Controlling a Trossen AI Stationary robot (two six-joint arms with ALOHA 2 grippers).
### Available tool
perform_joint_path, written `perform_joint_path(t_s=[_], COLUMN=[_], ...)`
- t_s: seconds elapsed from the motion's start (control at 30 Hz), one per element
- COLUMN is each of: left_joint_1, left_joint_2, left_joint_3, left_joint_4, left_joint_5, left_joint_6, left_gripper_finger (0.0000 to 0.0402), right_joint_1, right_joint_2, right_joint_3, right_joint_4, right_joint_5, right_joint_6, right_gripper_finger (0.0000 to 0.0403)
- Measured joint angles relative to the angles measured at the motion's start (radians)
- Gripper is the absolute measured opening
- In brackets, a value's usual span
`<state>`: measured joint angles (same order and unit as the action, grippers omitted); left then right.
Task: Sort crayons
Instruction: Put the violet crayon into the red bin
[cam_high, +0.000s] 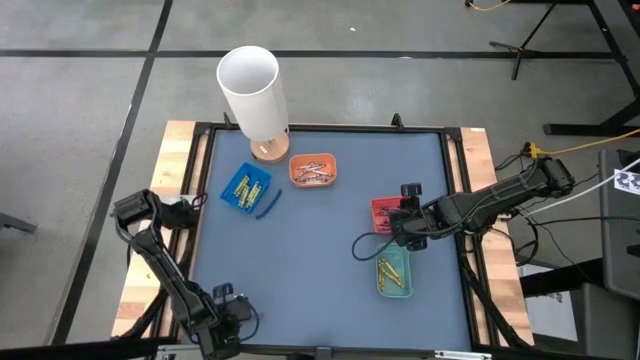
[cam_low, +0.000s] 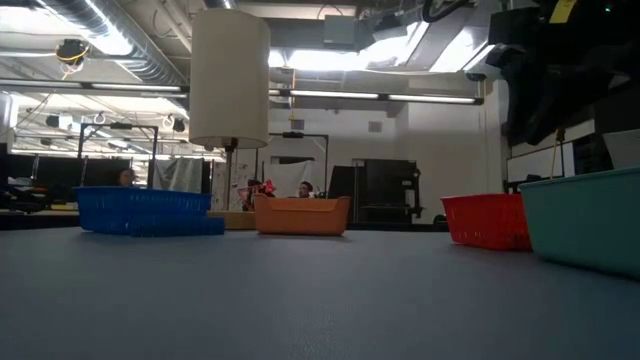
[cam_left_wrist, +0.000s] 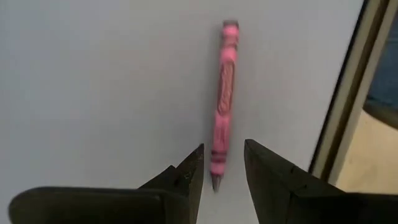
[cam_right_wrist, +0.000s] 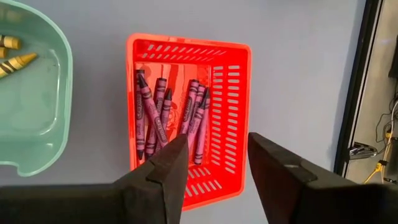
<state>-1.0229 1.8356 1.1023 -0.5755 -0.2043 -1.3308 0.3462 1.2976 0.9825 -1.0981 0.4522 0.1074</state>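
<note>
Evidently two steps of the sorting overlapped. The right gripper (cam_right_wrist: 211, 171) hung over the red tray (cam_right_wrist: 233, 124), its jaws released and holding nothing, and a cluster of purple crayons (cam_right_wrist: 165, 115) lay inside that tray, so a drop-off there looked finished. Yellow crayons (cam_high: 392, 273) sat in the green tray (cam_high: 405, 290) just beside it, more yellow ones lay in the blue tray (cam_high: 232, 199), and pale ones in the orange tray (cam_high: 300, 163). Near the front left corner of the bench (cam_high: 320, 230), the left gripper (cam_left_wrist: 222, 177) hovered with its jaws spread, straddling the tip end of a lone pink crayon (cam_left_wrist: 224, 106) lying flat near the bench's edge. Next, I judged, the left arm needed to settle lower, clench on that crayon without rolling it, and carry it to a matching tray.
</note>
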Motion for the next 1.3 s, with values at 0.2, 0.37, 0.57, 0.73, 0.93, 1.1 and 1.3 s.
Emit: perform_joint_path(t_s=[0.2, 0.37, 0.57, 0.73, 0.93, 1.1, 1.3], left_joint_1=[0.0, 0.0, -0.001, -0.002, -0.002, -0.001, 0.0], left_joint_2=[0.0, 0.006, 0.054, 0.076, 0.076, 0.077, 0.078], left_joint_3=[0.0, 0.0, 0.002, 0.004, 0.003, 0.002, 0.001], left_joint_4=[0.0, 0.009, 0.05, 0.048, 0.044, 0.035, 0.041], left_joint_5=[-0.085, -0.091, -0.079, -0.075, -0.081, -0.086, -0.095], left_joint_6=[0.0, 0.0, 0.047, 0.051, 0.051, 0.051, 0.051], left_gripper_finger=[0.0099, 0.0099, 0.0099, 0.0099, 0.0081, 0.0048, 0.0022], right_joint_1=[0.0, 0.0, 0.0, 0.0, 0.0, 0.0, 0.0], right_joint_2=[0.0, 0.0, 0.0, 0.0, 0.0, 0.0, 0.0], right_joint_3=[0.0, 0.0, 0.0, 0.0, 0.0, 0.0, 0.0], right_joint_4=[0.001, 0.003, 0.005, 0.006, 0.008, 0.009, 0.017], right_joint_5=[0.0, -0.03, -0.079, -0.079, -0.079, -0.079, -0.079], right_joint_6=[0.0, 0.001, 0.025, 0.051, 0.052, 0.053, 0.053], right_gripper_finger=[0.0166, 0.0166, 0.0166, 0.0166, 0.0166, 0.0166, 0.0166])
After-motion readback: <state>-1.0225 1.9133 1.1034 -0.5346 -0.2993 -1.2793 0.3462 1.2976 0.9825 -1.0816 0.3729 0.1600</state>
